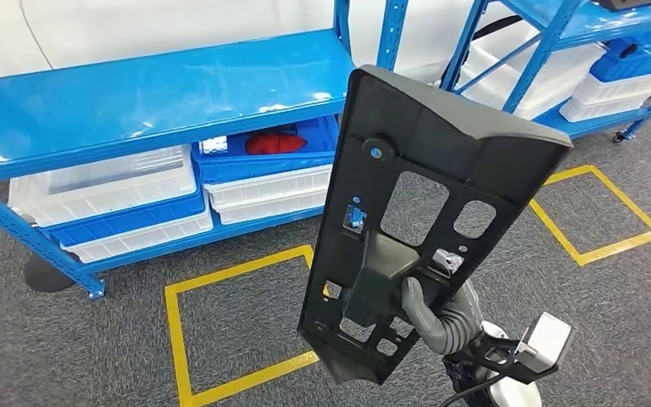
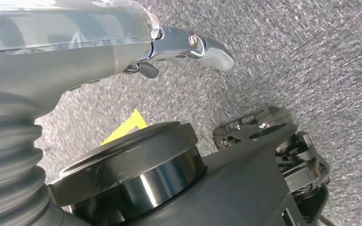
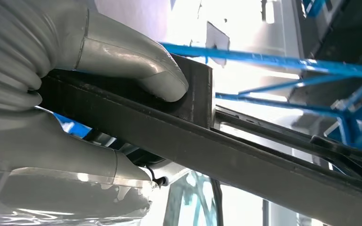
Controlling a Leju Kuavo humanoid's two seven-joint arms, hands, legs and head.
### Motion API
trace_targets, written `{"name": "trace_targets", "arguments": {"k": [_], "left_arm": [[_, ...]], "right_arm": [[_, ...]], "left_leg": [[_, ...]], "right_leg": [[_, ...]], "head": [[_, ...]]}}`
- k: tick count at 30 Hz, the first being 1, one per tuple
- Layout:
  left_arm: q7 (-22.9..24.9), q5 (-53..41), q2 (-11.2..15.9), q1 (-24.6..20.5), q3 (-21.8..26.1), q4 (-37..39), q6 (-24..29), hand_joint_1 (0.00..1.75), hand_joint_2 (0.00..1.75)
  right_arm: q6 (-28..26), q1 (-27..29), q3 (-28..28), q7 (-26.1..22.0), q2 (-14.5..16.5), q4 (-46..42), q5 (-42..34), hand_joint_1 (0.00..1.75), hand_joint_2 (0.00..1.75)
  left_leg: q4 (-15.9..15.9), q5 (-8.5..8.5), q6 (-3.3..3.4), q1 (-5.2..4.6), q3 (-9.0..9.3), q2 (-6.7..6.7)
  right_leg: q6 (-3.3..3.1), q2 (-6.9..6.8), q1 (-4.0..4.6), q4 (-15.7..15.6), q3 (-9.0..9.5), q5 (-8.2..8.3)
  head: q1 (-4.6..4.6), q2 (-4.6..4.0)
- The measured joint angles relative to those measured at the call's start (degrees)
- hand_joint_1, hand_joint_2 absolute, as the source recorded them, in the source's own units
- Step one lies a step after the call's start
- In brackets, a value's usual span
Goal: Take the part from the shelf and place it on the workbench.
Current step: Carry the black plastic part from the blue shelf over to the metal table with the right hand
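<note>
The right hand [image 1: 441, 309] is gripping the large flat black plastic part with cut-out windows [image 1: 424, 212] near its lower end, holding it upright and tilted in front of the robot, clear of the shelf and above the floor. In the right wrist view the thick grey thumb [image 3: 136, 66] is pressing on one face of the panel's edge while the other fingers [image 3: 75, 160] are wrapping the opposite side, a clamp that is probably keeping the long panel from swinging. Gripping low is leaving most of the panel standing above the hand, so it may be top-heavy.

The left hand [image 2: 188, 47] is hanging over the grey carpet [image 2: 287, 56], holding nothing, its fingers loosely extended.

Behind the part, the blue metal shelf [image 1: 153, 93] is carrying white plastic bins [image 1: 110, 182] and a blue bin holding something red [image 1: 275, 142]. Yellow tape squares [image 1: 220, 331] are marking the carpet. No bench is visible, and the raised panel is blocking much of the head view.
</note>
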Motion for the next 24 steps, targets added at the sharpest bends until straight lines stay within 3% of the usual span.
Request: {"name": "trace_targets", "arguments": {"k": [1, 3, 5, 7, 9, 11, 13, 17, 19, 21, 22, 24], "left_arm": [[-0.1, 0.0, 0.0, 0.0, 0.0, 0.0, 0.0, 0.00, 1.75], [-0.5, 0.1, 0.0, 0.0, 0.0, 0.0, 0.4, 0.00, 1.75], [-1.2, 0.3, 0.1, -0.1, 0.0, 0.0, 1.0, 0.00, 1.75], [-2.1, 0.6, 0.3, 0.0, 0.0, 0.0, 1.5, 0.00, 1.75], [-2.8, 0.7, 0.6, -0.1, 0.0, 0.0, 1.9, 0.00, 1.75], [-3.1, 0.8, 0.9, -0.3, 0.1, 0.0, 2.2, 0.00, 1.75], [-3.1, 0.9, 1.0, -0.3, 0.1, 0.0, 2.4, 0.00, 1.75], [-3.1, 0.9, 1.1, -0.3, 0.1, 0.0, 2.4, 0.00, 1.75], [-2.4, -0.2, 1.3, -0.1, 0.0, 0.0, 2.5, 0.00, 1.75], [0.0, -2.4, 2.1, 0.1, 0.0, 0.0, 2.0, 0.00, 1.75], [1.1, -3.1, 2.5, 0.1, 0.0, 0.0, 1.5, 0.00, 1.75], [2.7, -3.7, 2.9, 0.0, 0.0, 0.0, 0.8, 0.00, 1.75]], "right_arm": [[0.1, 0.0, -0.1, -0.1, 0.0, -0.2, 0.0, 1.75, 1.75], [0.3, 0.0, -0.2, -0.4, 0.1, -0.4, 0.1, 1.75, 1.75], [0.6, 0.0, -0.2, -0.9, 0.3, -0.4, 0.5, 1.75, 1.75], [1.1, -0.2, -0.2, -1.8, 0.7, -0.2, 1.0, 1.75, 1.75], [1.7, -0.3, -0.1, -2.7, 1.2, 0.3, 1.1, 1.75, 1.75], [2.3, -0.4, -0.1, -3.6, 1.6, 1.1, 1.0, 1.75, 1.75], [2.6, -0.4, -0.1, -4.1, 1.8, 1.6, 0.9, 1.75, 1.75], [2.6, -0.4, -0.1, -4.1, 1.8, 1.7, 0.9, 1.75, 1.75], [3.2, -0.5, -0.1, -4.5, 2.1, 2.4, 0.1, 1.75, 1.75], [4.1, -0.2, -0.5, -5.3, 2.6, 3.9, -1.5, 1.75, 1.75], [4.3, 0.3, -0.9, -5.9, 2.7, 4.4, -2.1, 1.75, 1.75], [4.3, 1.4, -2.2, -7.2, 2.9, 4.8, -2.6, 1.75, 1.75]], "left_leg": [[-0.1, -0.04, -0.23, -0.06, 0.04, 0.45], [-0.4, -0.05, -0.79, -0.13, 0.28, 1.30], [0.6, -0.99, -1.36, -0.08, 0.18, 0.19], [5.6, -4.09, -1.76, 0.09, -1.92, -2.29], [12.8, -7.32, -2.00, 0.17, -5.26, -3.41], [15.7, -7.40, -2.19, 0.24, -6.57, -3.60], [14.9, -6.22, -2.24, 0.31, -6.20, -3.61], [14.3, -5.81, -2.25, 0.33, -5.93, -3.61], [8.6, -2.76, -2.21, 0.57, -3.32, -4.73], [1.5, 0.17, -1.56, 0.87, -0.37, -6.38], [0.0, 0.50, -1.01, 0.95, 0.11, -6.55], [-0.9, 0.79, -0.06, 0.96, 0.30, -5.08]], "right_leg": [[-0.45, -0.45, 0.33, -1.2, 0.49, 0.01], [-1.09, 0.46, 0.51, -1.5, 0.38, 0.25], [-1.71, 1.44, 0.12, -2.3, 0.68, 0.75], [-2.23, 2.38, -0.26, -2.9, 0.87, 1.18], [-2.43, 3.43, -0.29, -2.9, 0.71, 1.28], [-2.42, 4.53, -0.30, -2.8, 0.63, 1.31], [-2.39, 5.15, -0.32, -2.7, 0.63, 1.33], [-2.38, 5.29, -0.33, -2.6, 0.63, 1.33], [-2.20, 6.21, -0.38, -2.3, 0.50, 1.29], [-1.16, 7.81, -0.51, -1.4, -0.39, 1.44], [-0.48, 7.46, -0.51, -0.6, -1.08, 1.10], [0.66, 5.36, -0.61, 3.7, -3.42, -1.27]], "head": [[0.00, 0.00], [0.00, 0.00], [0.00, 0.00], [0.00, 0.00], [0.00, 0.00], [0.00, 0.00], [0.00, 0.00], [0.00, 0.00], [0.00, 0.00], [0.00, 0.00], [0.01, 0.00], [0.01, 0.00]]}}
